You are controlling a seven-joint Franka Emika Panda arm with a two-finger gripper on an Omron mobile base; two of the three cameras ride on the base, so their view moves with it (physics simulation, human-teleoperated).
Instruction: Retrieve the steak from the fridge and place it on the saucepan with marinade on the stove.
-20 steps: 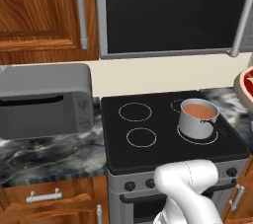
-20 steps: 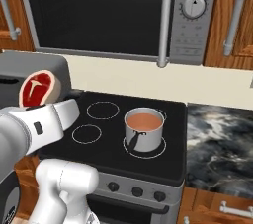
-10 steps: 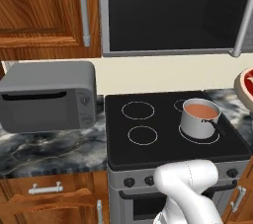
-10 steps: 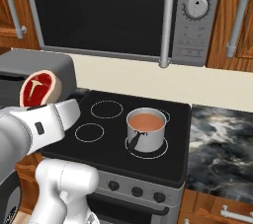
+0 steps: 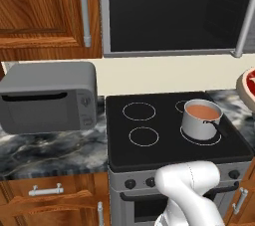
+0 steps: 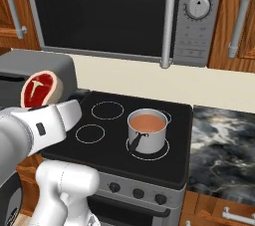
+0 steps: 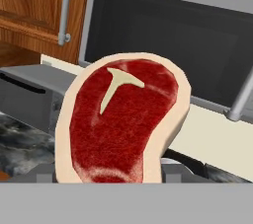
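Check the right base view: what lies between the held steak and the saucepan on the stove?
Nothing stands between the steak and the saucepan: only bare black stove top with two white ring burners, seen in the right base view.

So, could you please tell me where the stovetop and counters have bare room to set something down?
On the stove, the two left burner rings between the toaster oven and the saucepan are bare, and so is the marble counter right of the stove. The front right burner is taken by the saucepan of marinade. The steak is held up at the left.
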